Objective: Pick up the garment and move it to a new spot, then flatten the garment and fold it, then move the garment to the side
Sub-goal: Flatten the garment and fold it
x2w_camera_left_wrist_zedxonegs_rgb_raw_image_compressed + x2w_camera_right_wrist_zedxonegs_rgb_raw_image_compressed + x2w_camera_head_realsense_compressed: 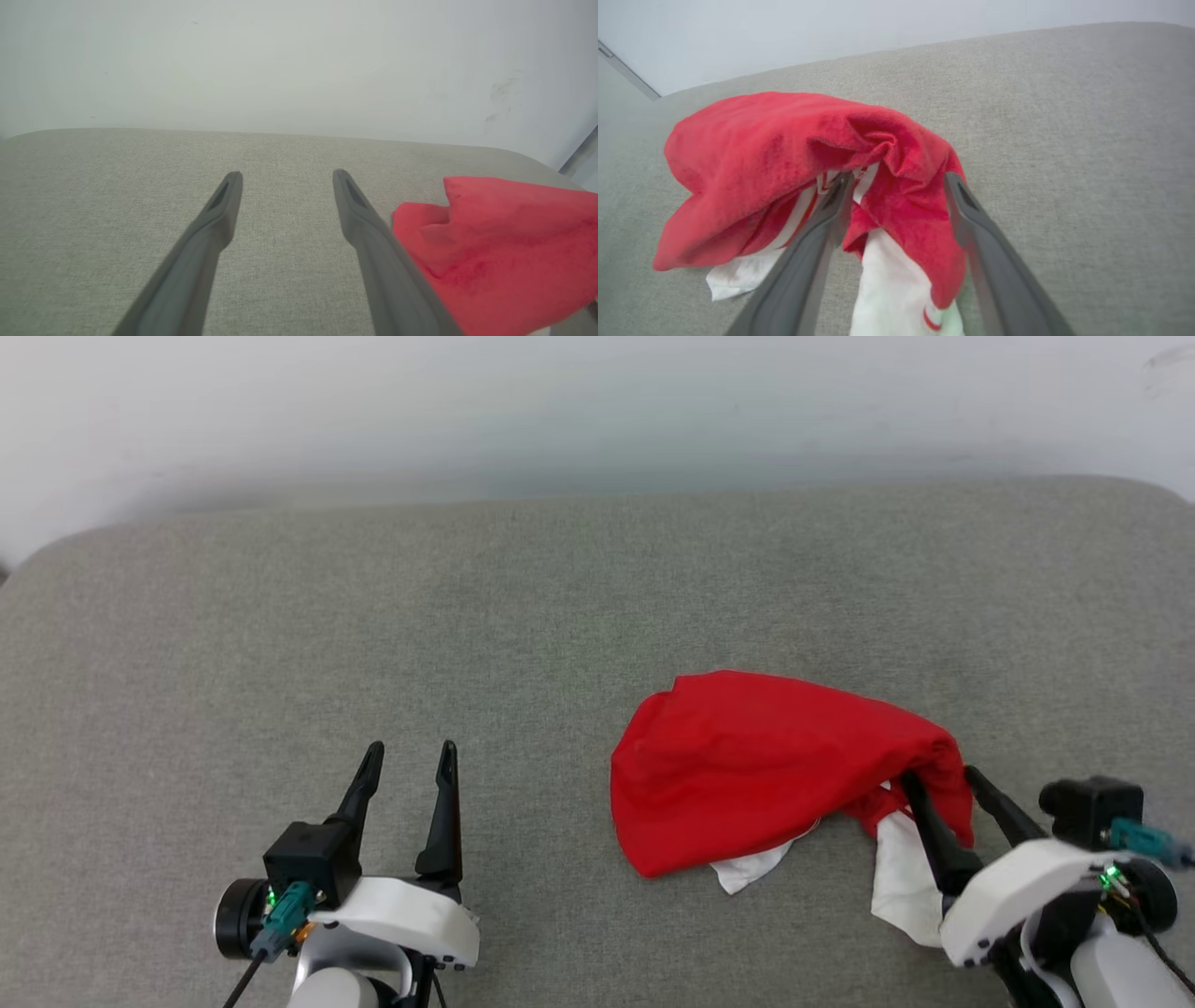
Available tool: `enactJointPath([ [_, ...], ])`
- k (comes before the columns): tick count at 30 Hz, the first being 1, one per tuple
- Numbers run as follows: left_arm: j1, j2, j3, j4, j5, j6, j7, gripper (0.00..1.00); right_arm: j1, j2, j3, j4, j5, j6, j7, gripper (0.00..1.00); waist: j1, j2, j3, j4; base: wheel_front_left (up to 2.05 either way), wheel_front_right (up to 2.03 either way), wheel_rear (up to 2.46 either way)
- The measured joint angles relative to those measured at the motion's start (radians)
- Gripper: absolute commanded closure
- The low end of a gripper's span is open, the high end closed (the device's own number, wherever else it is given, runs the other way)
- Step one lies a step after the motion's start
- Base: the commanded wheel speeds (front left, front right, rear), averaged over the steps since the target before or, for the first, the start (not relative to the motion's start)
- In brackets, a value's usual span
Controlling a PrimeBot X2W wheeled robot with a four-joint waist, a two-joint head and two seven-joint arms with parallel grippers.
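The grey cushion (467, 616) carries the garment (747, 765) as a bunched red heap at near right, white sleeve cloth spilling from its near edge: apparently set down, not yet flattened. The right gripper (938, 775) stands spread astride the heap's right fold, pinching nothing, so the cloth can settle. The left gripper (412, 747), also spread, hangs over bare cushion at near left.

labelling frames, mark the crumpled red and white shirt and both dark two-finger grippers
crumpled red and white shirt (747, 765), head view, middle of the red bulk
left dark two-finger gripper (412, 749), head view, midway between fingertips
right dark two-finger gripper (899, 179), right wrist view, midway between fingertips, over red cloth
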Motion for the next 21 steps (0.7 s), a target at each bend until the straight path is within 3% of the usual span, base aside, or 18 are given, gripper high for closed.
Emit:
enactJointPath([
  [10,0.034,0.018,-0.014,-0.002,0.001,-0.011,0.037,0.0,0.165,0.047,-0.076,-0.254,-0.199,0.0,-0.115,0.0,-0.0001,0.0,-0.071,-0.035,0.0,0.0,0.0],
  [21,-0.07,0.071,-0.192,-0.072,0.003,-0.128,0.422,0.0,0.255,0.123,-0.099,-0.499,-0.283,0.0,-0.068,0.0,-0.0001,0.0,-0.081,-0.117,0.0,0.0,0.0],
])
